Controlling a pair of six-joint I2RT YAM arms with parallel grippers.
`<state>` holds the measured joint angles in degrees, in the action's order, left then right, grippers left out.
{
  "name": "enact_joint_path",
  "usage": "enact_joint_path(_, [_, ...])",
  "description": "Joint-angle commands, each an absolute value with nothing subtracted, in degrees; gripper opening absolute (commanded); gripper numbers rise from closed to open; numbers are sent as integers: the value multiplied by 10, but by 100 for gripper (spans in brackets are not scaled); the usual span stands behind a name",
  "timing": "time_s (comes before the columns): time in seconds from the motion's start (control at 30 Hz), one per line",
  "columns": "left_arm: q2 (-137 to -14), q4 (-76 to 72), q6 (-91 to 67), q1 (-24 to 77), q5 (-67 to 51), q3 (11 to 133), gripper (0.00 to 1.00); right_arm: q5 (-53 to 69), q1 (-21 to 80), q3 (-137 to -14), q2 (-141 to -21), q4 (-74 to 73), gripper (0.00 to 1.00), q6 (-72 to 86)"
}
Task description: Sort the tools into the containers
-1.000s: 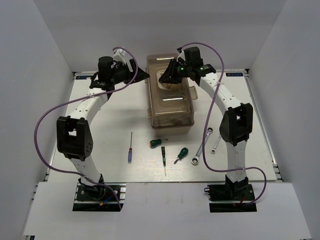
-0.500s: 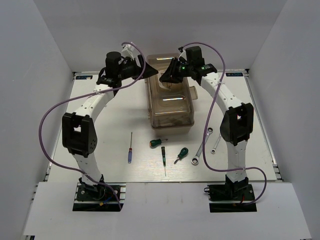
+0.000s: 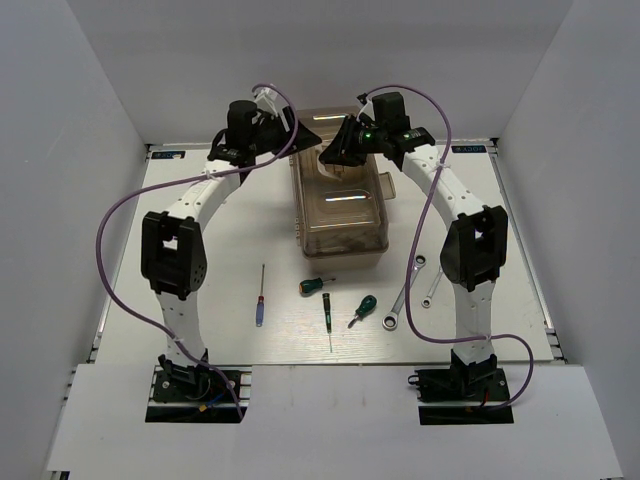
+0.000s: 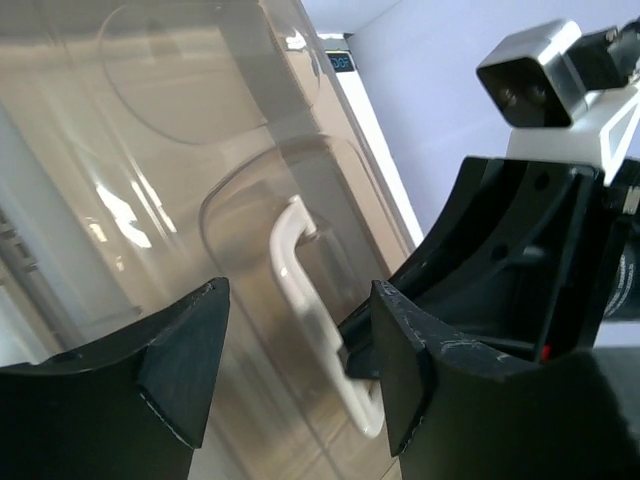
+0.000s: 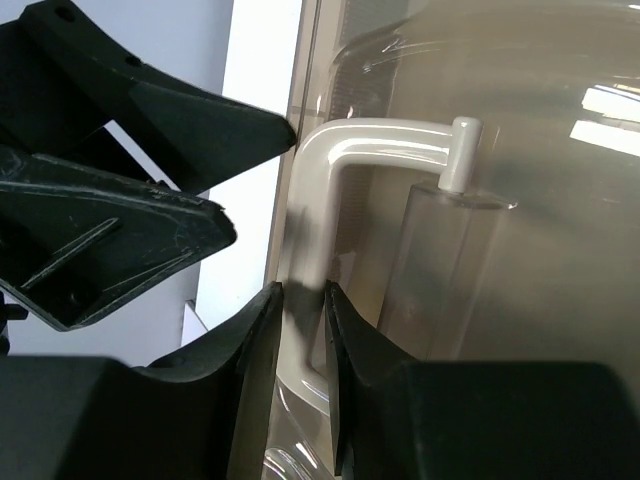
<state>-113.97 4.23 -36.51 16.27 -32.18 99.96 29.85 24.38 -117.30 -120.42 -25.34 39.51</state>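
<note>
Pinching smooth pale handle [image 5: 370,135], right pincer [image 5: 303,297], glossy translucent lid [image 5: 560,300]

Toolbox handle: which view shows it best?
Right wrist: the pale handle is close up, the right gripper closed around it. Left wrist shows it smaller, one end behind that gripper; top external partly hides it under the right gripper.

1. Seen from overhead, the light is bright and even, coming down from above onto the white table [image 3: 250,235] and the pale walls [image 3: 100,100]. Shadows are faint and soft-edged.
2. White glare streaks the translucent brown lid [image 3: 340,225] in every view.
3. In the left wrist view the left fingers [image 4: 185,345] are dark and slightly soft, and the pale handle [image 4: 310,300] is clearer.
4. In the right wrist view the right fingers [image 5: 255,380] are shadowed and the handle's bend is sharp.
</note>
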Motion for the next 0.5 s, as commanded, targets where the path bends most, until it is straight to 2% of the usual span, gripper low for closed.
enact_joint_path(0.0, [-1147, 54, -388, 170, -312, 1033, 68, 340, 251, -1178, -1204, -219, 29, 410])
enact_joint_path(0.13, [-1164, 75, -388, 175, -319, 1057, 61, 342, 250, -1178, -1205, -219, 29, 412])
enact_joint_path(0.47, [-1170, 154, -383, 180, -324, 1085, 60, 358, 245, -1173, -1207, -201, 28, 417])
